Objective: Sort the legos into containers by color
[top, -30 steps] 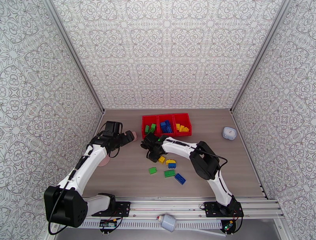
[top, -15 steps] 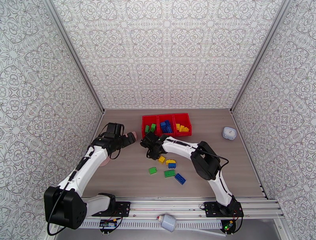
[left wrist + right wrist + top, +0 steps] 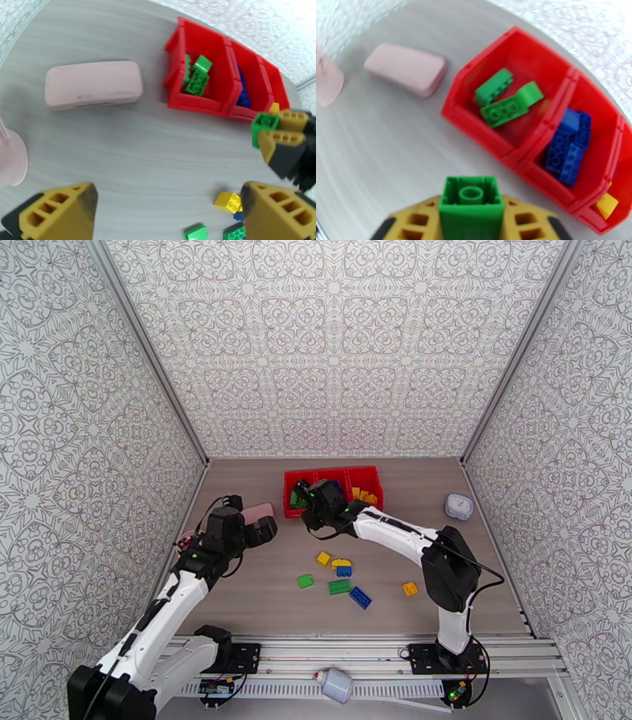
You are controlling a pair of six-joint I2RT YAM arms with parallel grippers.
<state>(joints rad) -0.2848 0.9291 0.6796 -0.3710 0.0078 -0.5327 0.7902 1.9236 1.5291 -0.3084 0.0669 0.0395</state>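
Your right gripper [image 3: 271,129], clamped on a green brick [image 3: 471,205], hovers by the greens' left bin [image 3: 474,122]; left gripper [image 3: 166,197] gapes.

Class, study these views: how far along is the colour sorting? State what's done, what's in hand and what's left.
Done: green legos, blue legos and yellow legos lie in separate containers. In hand: the right gripper holds a green brick near the containers. Left: seven loose legos on the table.

Your two arms [image 3: 170,595] show white shells and black joints; their yellow fingers [image 3: 59,211], cut with square hollows, carry black backs.
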